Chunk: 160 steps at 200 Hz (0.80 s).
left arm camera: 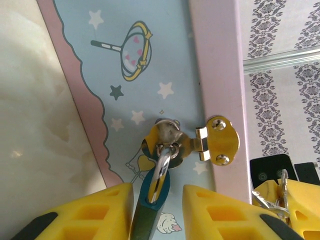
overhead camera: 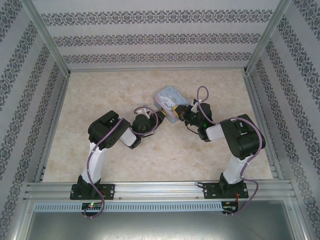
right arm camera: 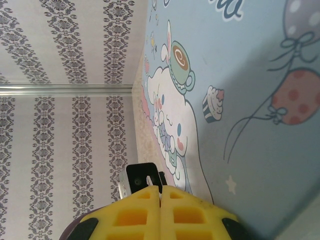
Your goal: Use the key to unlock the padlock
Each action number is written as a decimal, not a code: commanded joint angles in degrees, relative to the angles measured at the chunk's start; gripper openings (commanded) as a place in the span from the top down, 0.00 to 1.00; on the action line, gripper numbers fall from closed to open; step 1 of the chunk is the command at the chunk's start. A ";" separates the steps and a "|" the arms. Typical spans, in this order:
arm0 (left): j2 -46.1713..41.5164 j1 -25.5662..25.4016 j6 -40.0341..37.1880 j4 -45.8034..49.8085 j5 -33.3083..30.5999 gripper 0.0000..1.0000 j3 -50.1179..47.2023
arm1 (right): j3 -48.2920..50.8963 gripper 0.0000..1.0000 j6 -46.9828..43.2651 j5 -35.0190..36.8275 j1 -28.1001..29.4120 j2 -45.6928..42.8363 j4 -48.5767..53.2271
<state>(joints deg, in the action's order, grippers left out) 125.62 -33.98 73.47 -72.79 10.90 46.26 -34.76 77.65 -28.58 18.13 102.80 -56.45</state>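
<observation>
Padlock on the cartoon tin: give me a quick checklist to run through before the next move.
1. Padlock shackle threaded through the hasp on the tin: ok.
2. Left end effector gripping the padlock body: not ok. The fingers straddle it, with a gap at one side.
3. Right end effector shut: ok.
4. Key held in the right end effector: cannot tell. A thin metal ring sits at its tips, and the rest is too small to make out.
5. Keyhole facing the right end effector: cannot tell.
</observation>
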 commanded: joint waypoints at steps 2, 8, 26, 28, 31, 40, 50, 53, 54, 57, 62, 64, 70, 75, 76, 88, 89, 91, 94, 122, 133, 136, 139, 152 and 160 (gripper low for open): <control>-0.56 0.89 -1.64 2.70 0.97 0.70 0.59 | 1.63 1.00 -1.09 -0.08 -0.07 1.69 3.26; -0.64 1.04 -1.66 2.92 1.05 0.72 0.60 | 1.55 1.00 -1.11 -0.24 -0.11 1.65 3.27; -0.73 1.50 -1.51 2.83 1.48 0.77 0.54 | 1.45 1.00 -1.18 -0.57 -0.27 1.29 3.40; -0.84 1.53 -1.56 2.88 1.51 0.78 0.58 | 1.39 1.00 -1.25 -0.59 -0.24 1.20 3.44; -0.92 1.57 -1.58 2.92 1.59 0.78 0.50 | 1.37 1.00 -1.27 -0.67 -0.28 1.03 3.51; -1.21 1.79 -1.56 3.15 1.86 0.81 0.38 | 1.44 1.00 -1.36 -0.89 -0.46 0.53 3.70; -1.79 1.97 -1.66 3.42 2.11 0.85 0.13 | 1.69 1.00 -1.36 -1.24 -0.55 -0.32 3.54; -2.02 2.01 -1.74 3.51 2.20 0.86 0.06 | 1.78 1.00 -1.42 -1.34 -0.51 -0.71 3.54; -2.08 2.04 -1.70 3.61 2.29 0.86 0.01 | 1.79 1.00 -1.43 -1.37 -0.49 -0.87 3.54; -2.22 2.07 -1.78 3.77 2.36 0.86 -0.10 | 1.92 1.00 -1.59 -1.48 -0.53 -1.26 3.60; -2.66 2.07 -1.82 4.12 2.45 0.88 -0.24 | 2.13 1.00 -1.83 -1.65 -0.55 -2.06 3.92; -2.73 2.12 -1.84 4.27 2.46 0.88 -0.28 | 2.21 1.00 -1.91 -1.70 -0.55 -2.36 4.03; -3.28 2.15 -1.73 4.49 2.46 0.89 -0.59 | 2.65 1.00 -1.97 -1.83 -0.44 -3.20 4.06; -3.72 2.09 -1.63 4.48 2.62 0.90 -0.82 | 3.11 1.00 -2.11 -2.04 -0.46 -4.11 4.02; -3.76 2.12 -1.65 4.45 2.63 0.90 -0.86 | 3.29 1.00 -2.18 -2.17 -0.42 -4.46 3.99; -4.69 2.14 -1.17 4.72 2.73 0.93 -1.56 | 4.68 1.00 -2.45 -2.36 -0.18 -6.79 4.11; -4.78 2.15 -1.15 4.74 2.73 0.94 -1.63 | 4.82 1.00 -2.43 -2.36 -0.19 -6.99 4.13; -4.91 2.11 -1.08 4.80 2.73 0.94 -1.77 | 5.15 1.00 -2.53 -2.29 -0.13 -7.39 4.15; -5.10 2.15 -0.93 4.89 2.66 0.95 -1.98 | 5.79 1.00 -2.63 -2.34 -0.07 -8.23 4.15; -6.71 2.16 1.49 4.82 1.96 1.00 -4.52 | 10.58 1.00 -3.44 -2.68 1.57 -14.02 4.41; -7.27 2.15 3.02 4.43 1.70 1.00 -5.70 | 12.50 1.00 -3.86 -2.47 2.57 -15.97 4.59; -7.39 2.16 3.52 4.21 1.63 1.00 -6.15 | 13.01 1.00 -3.94 -2.42 2.87 -16.46 4.59; -7.48 2.15 3.93 3.90 1.63 1.00 -6.62 | 13.59 1.00 -4.03 -2.26 3.29 -16.99 4.67; -8.14 1.99 5.97 2.45 1.25 1.00 -8.52 | 16.42 1.00 -4.24 -1.15 5.00 -18.94 4.85; -8.65 1.80 7.08 1.56 0.89 1.00 -9.92 | 18.01 1.00 -4.24 -0.27 6.15 -20.00 4.85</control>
<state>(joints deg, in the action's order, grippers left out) 119.09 -32.49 76.07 -69.01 13.08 39.97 -21.17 75.42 -30.06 21.54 85.89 -51.81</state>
